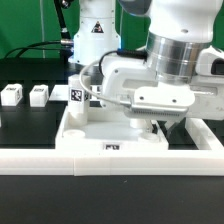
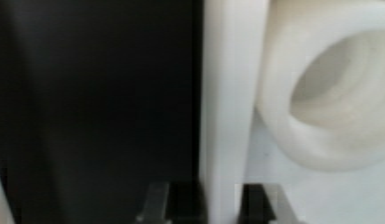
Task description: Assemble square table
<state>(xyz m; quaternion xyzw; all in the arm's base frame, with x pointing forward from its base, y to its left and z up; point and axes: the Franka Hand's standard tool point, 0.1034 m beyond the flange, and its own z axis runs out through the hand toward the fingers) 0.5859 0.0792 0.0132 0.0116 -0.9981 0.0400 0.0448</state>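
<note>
Gripper (image 2: 210, 203) pinched tight on the square tabletop (image 1: 105, 128) edge, beside a round socket (image 2: 340, 95), two loose legs (image 1: 12, 95) at the exterior view's left

Exterior view: much of the square table (image 1: 105, 128) was hidden behind the arm (image 1: 170, 55), itself cut off at the top edge | rail (image 1: 40, 158) tag (image 1: 110, 147): too small to be read | wrist view: everything was blurred; the socket (image 2: 340, 90) was cropped by the frame; only the fingertips (image 2: 168, 203) were shown; a grip could not be confirmed.

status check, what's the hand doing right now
Hand shut on square tabletop edge. Corner socket empty. Loose leg and another stand apart, not blocking.
</note>
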